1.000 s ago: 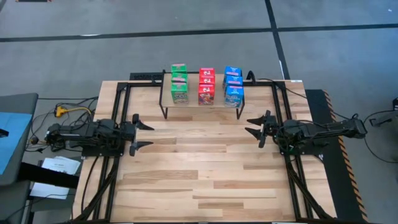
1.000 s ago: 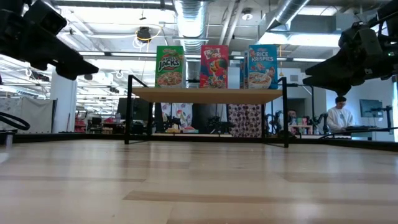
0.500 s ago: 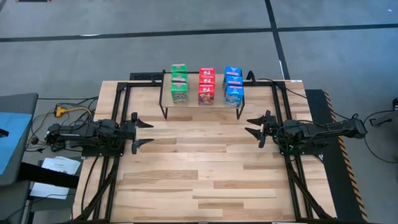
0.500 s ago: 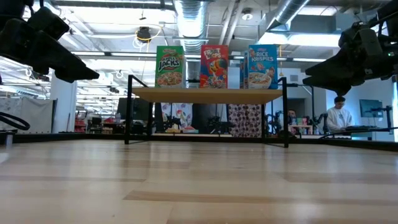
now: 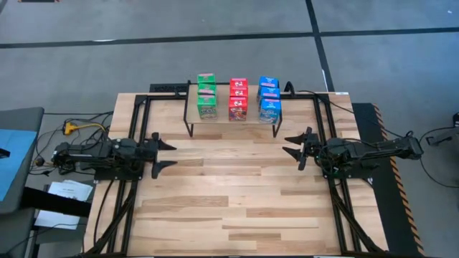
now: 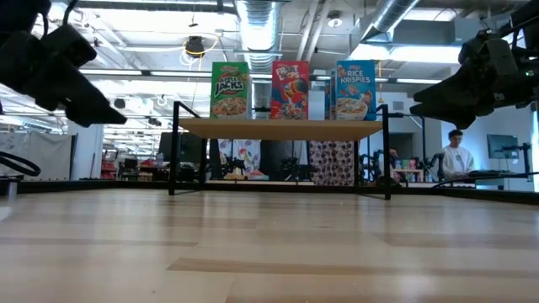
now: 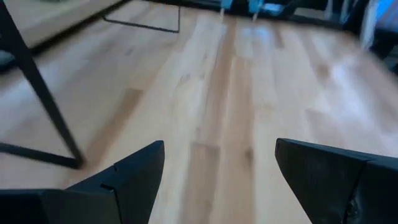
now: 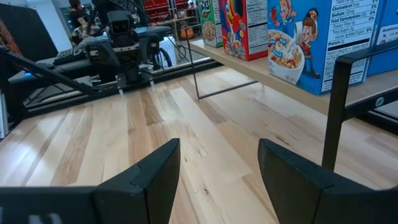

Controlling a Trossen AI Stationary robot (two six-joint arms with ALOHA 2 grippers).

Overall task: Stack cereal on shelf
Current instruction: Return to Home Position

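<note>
The cereal stands on the shelf (image 5: 222, 118) at the table's far side, in three rows from front to back: green boxes (image 5: 206, 95) on the left, red boxes (image 5: 238, 98) in the middle, blue boxes (image 5: 270, 98) on the right. In the low view their bottoms rest upright on the light-wood board (image 6: 278, 128). My left gripper (image 5: 174, 156) hovers open at the table's left, its fingers slanting down (image 7: 217, 155). My right gripper (image 5: 285, 145) hovers open at the table's right (image 8: 217, 149), near the shelf's right legs. Neither has anything between its fingers.
Black frame rails (image 5: 136, 143) run along the table's left and right sides. The shelf's thin black legs (image 6: 174, 147) stand on the tabletop. Bare wooden slats (image 5: 229, 193) fill the middle and near part. A person (image 6: 459, 156) sits far behind the table.
My left gripper has tipped its fingers down toward the tabletop and rolled a little, staying where it was and staying open. The boxes and my right gripper have kept still.
</note>
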